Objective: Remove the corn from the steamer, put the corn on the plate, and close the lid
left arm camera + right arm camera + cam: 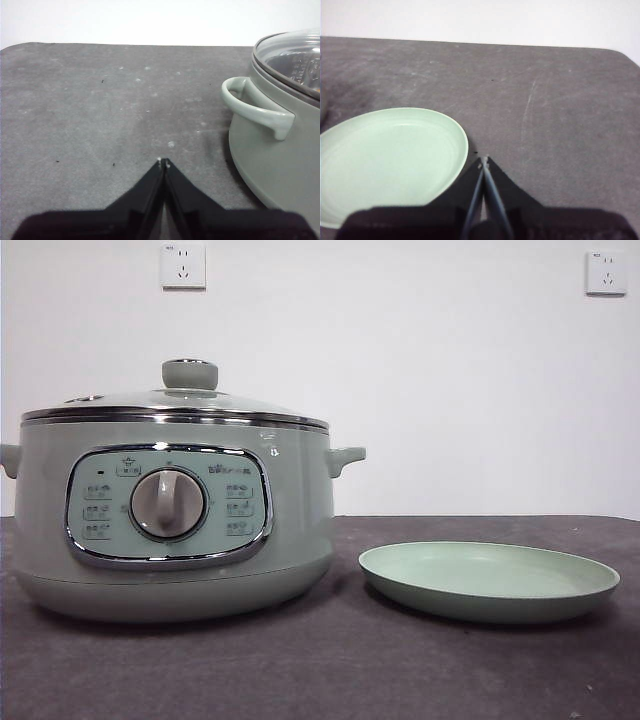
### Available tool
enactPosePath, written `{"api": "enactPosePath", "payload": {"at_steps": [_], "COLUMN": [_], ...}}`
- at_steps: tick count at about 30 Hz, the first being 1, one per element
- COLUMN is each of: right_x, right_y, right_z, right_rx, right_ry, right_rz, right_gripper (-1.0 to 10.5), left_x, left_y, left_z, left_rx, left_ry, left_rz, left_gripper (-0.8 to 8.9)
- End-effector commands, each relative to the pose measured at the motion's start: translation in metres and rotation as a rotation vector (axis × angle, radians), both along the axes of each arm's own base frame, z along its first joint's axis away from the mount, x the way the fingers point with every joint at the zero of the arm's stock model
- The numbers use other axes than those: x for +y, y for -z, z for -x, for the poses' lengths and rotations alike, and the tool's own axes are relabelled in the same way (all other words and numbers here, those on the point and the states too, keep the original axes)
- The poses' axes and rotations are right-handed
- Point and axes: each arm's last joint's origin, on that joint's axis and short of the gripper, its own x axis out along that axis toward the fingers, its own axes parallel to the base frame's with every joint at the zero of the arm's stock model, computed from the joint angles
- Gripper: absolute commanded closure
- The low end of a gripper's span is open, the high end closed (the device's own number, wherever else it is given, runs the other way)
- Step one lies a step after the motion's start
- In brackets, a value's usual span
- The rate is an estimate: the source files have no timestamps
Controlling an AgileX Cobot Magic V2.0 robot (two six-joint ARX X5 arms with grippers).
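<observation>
Left gripper (pixel 163 162): its two black jaws are pressed together, tips meeting with no gap, and nothing is between them. It hangs above the bare dark grey table (pixel 100 110), apart from the pot.
Right gripper (pixel 484 160): jaws likewise closed to a thin line, holding nothing. It sits over the table just beside the plate's rim.
Steamer (pixel 170 510): the large sage-green pot stands on the table in the front view's left half, its chrome-rimmed control panel (pixel 168 506) and grey dial (pixel 168 503) facing the camera. In the left wrist view one small side handle (pixel 255 107) juts toward the left gripper.
Lid (pixel 175 405): the glass lid rests flat on the pot, chrome rim seated all round, with the green knob (pixel 190 373) upright on top.
Corn: not visible in any view. Something dark and blurred shows through the glass in the left wrist view, but it cannot be made out, so whether the cob lies inside the pot cannot be told.
Plate (pixel 489 581): the shallow pale green plate lies flat on the table just beside the pot, not touching it, with nothing on it in either the front or right wrist view.
Wall: white behind the table, with two sockets, one (pixel 183 265) above the pot and one (pixel 606 272) near the upper corner over the plate.
</observation>
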Motion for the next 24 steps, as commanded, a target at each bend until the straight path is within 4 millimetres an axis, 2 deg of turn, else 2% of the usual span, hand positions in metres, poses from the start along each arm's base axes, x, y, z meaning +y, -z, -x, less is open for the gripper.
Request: {"api": "enactPosePath", "payload": {"at_steps": [1, 5, 7, 9, 17, 24], "right_x": [0.000, 0.000, 0.000, 0.000, 0.004, 0.005], "right_y": [0.004, 0.004, 0.004, 0.004, -0.003, -0.030], "right_z": [0.000, 0.000, 0.000, 0.000, 0.001, 0.003], "right_rx": [0.054, 0.109, 0.126, 0.132, 0.170, 0.164], "right_ry": [0.043, 0.120, 0.146, 0.157, 0.022, -0.026], "right_rz": [-0.250, -0.650, -0.775, -0.828, -0.830, -0.740], "right_gripper": [9.5, 9.5, 9.5, 9.5, 9.6, 9.6], "left_x": [0.000, -0.003, -0.005, -0.006, -0.010, -0.010], "left_y": [0.004, 0.004, 0.004, 0.003, -0.006, -0.043], "left_z": [-0.001, -0.001, -0.001, -0.001, 0.003, 0.014], "left_rx": [0.006, 0.000, 0.001, 0.004, 0.029, 0.040], "left_ry": [0.001, 0.067, 0.115, 0.166, 0.298, 0.291], "left_rz": [0.032, 0.175, 0.260, 0.326, 0.386, 0.384], "left_gripper": [8.17, 8.17, 8.17, 8.17, 8.21, 8.21]}}
